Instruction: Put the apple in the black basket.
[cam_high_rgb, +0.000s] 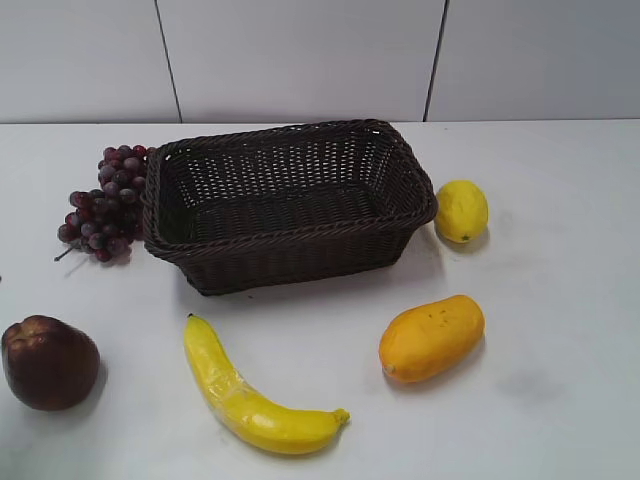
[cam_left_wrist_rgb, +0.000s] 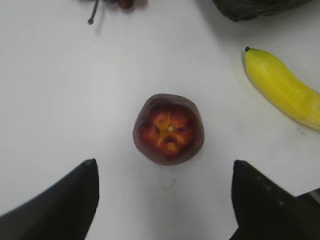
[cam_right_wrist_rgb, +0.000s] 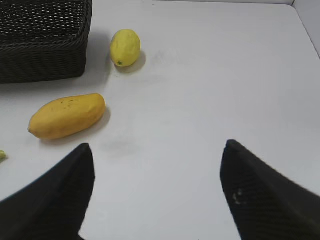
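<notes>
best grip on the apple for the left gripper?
Take the apple across its widest middle, coming straight down. It sits upright with its dimple facing up, and the open left gripper hangs above with clear table on either flank. The banana lies well off to one side.

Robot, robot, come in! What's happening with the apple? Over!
Left gripper open above the apple. Right gripper open, idle. Apple on table, outside the black basket. Nothing blocking.
</notes>
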